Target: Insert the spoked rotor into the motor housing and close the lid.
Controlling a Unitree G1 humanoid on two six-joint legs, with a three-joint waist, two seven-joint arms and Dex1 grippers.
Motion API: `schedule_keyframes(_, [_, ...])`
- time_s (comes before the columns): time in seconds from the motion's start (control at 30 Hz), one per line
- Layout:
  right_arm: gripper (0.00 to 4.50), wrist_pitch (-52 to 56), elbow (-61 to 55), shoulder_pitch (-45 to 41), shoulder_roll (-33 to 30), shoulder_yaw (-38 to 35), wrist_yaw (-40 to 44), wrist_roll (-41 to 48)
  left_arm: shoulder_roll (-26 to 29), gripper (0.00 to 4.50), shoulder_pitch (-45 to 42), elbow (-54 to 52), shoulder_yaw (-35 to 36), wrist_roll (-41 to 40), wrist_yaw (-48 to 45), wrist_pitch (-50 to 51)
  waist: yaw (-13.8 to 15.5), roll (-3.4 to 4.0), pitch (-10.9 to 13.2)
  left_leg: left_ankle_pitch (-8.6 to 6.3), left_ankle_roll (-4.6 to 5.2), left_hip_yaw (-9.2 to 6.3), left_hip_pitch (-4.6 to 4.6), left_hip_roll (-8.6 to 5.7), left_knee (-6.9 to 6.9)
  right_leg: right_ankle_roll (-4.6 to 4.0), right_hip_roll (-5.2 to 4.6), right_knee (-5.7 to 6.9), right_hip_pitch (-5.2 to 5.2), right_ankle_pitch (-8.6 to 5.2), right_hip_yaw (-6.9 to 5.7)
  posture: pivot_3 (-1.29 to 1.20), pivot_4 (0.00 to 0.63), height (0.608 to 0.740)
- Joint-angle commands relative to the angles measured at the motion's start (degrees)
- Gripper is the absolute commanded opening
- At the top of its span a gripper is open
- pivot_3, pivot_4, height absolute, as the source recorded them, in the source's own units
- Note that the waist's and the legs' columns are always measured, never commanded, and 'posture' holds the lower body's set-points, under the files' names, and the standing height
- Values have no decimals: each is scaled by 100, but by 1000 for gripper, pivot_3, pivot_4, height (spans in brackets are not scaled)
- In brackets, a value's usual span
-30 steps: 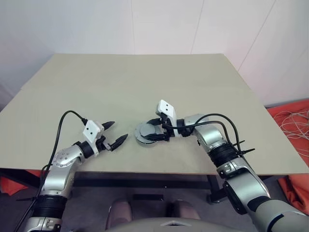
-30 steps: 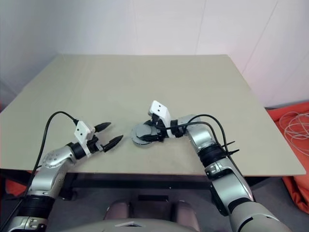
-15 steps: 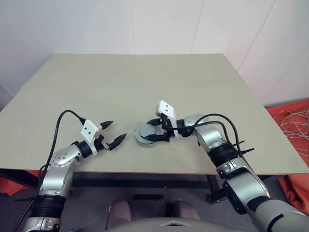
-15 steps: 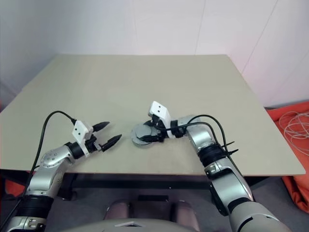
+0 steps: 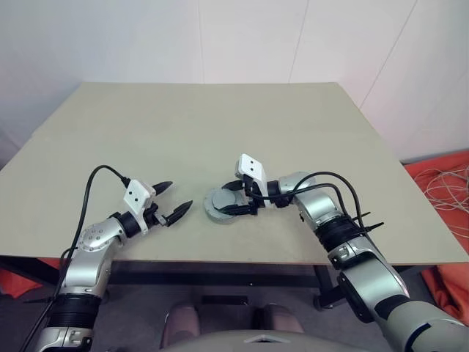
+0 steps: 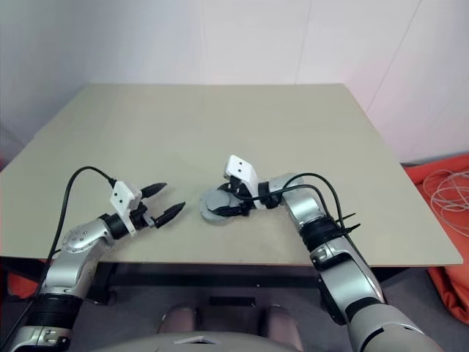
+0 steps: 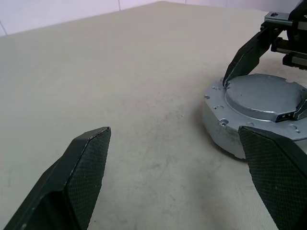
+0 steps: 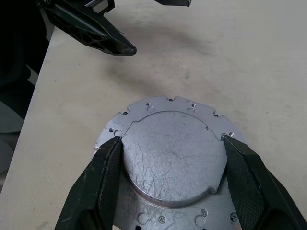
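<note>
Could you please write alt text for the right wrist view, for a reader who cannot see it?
The right pincer straddles the lid, one black finger at each side of its plain silver raised face, on a notched silver flange on the beige table. Beyond it, the open left pincer points in.

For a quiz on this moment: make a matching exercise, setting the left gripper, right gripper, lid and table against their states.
Things:
1. left gripper
2. right gripper
3. lid
4. table

States:
A. silver face up
B. beige, flat
C. open, holding nothing
D. fingers closed on two sides of the lid

Pairs: 1-C, 2-D, 3-A, 4-B
</note>
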Motion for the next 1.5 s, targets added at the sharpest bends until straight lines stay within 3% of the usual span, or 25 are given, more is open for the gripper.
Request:
schedule_keyframes(0.03, [3162, 29, 413, 109, 17, 250, 107, -237, 6, 4500, -135, -59, 30, -41, 4, -29, -2, -3, -5, 0, 0, 0, 2, 0, 0, 0, 0, 0, 2, 0, 0, 0, 0, 740])
schedule_keyframes(0.17, [3162, -23, 523, 114, 30, 234, 98, -241, -48, 4500, -176, -80, 5, -161, -52, 123, -6, -4, -10, 0, -1, 0, 17, 1, -1, 25, 0, 0, 17, -15, 0, 0, 0, 740])
schedule_keyframes(0.27, [3162, -31, 544, 110, 39, 229, 98, -235, -152, 3906, -282, -178, 91, -668, -169, 717, -4, -4, -11, 0, -1, 0, 25, 0, -1, 27, 0, 0, 26, -16, 1, 0, 0, 740])
schedule_keyframes(0.63, [3162, -52, 586, 82, 76, 208, 84, -225, -440, 130, -1318, 397, -489, -273, -133, 1059, -7, -6, -14, 1, -1, 0, 41, -1, -3, 29, 0, -1, 41, -17, 2, 0, 0, 740])
schedule_keyframes(0.67, [3162, -55, 587, 83, 76, 207, 85, -225, -453, 0, -1380, 478, -549, -197, -89, 1087, -8, -6, -14, 1, -1, 0, 41, -1, -4, 29, 0, -2, 41, -18, 2, 0, 0, 740])
schedule_keyframes(1.07, [3162, -68, 533, 133, 85, 206, 35, -246, -398, 0, -1447, 717, -1091, 301, -91, 1656, -13, 1, -20, 1, -3, 1, 53, -2, -20, 29, -1, -13, 50, -19, 2, 0, 0, 740])
schedule_keyframes(1.43, [3162, 1, 446, 152, 112, 82, -117, -188, -450, 0, -1417, 648, -1157, 362, -105, 1785, -12, 18, -72, 7, -11, 1, 64, -8, -80, 32, -1, -61, 75, -20, 0, 0, 0, 740])
schedule_keyframes(1.5, [3898, 82, 347, 166, 97, 51, -69, -127, -480, 0, -1439, 653, -1173, 370, -93, 1791, -12, 21, -75, 7, -11, 1, 64, -8, -82, 32, -1, -65, 75, -21, 0, 0, 0, 740])
